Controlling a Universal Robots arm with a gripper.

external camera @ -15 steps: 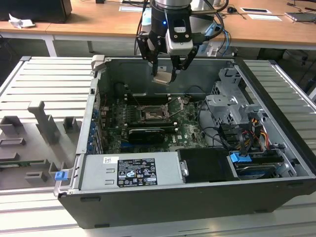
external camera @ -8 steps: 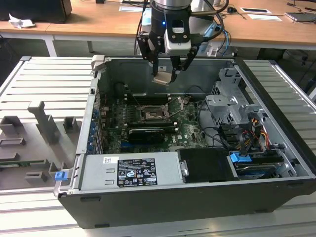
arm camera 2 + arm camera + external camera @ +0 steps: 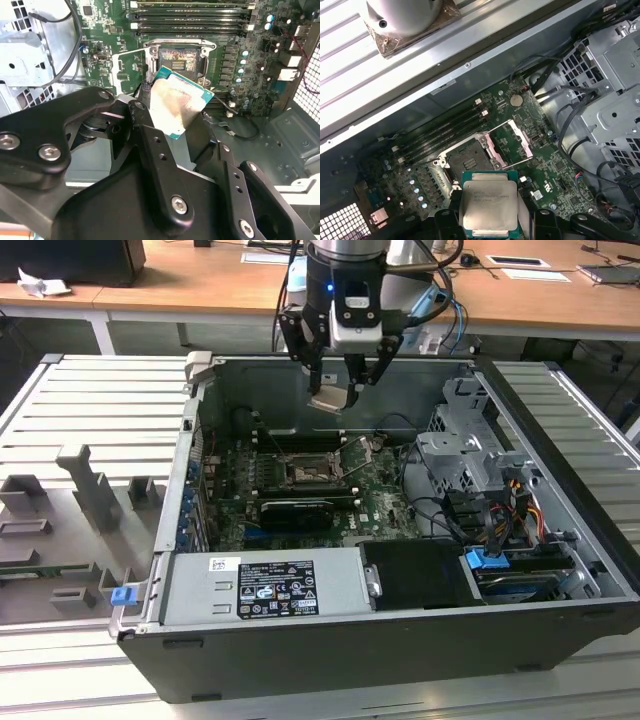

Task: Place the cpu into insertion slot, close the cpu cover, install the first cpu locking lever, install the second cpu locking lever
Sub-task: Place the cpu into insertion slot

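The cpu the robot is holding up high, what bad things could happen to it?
The cpu hangs in the gripper above the board, so it might slip and fall. It looks tilted in the exterior view, so it could meet the insertion slot crooked. The raised cpu cover beside the slot could get bumped.

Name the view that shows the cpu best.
First wrist view: the cpu faces the camera, its metal top almost whole. The second wrist view shows it skewed, with glare. The exterior view shows it distant and tilted.
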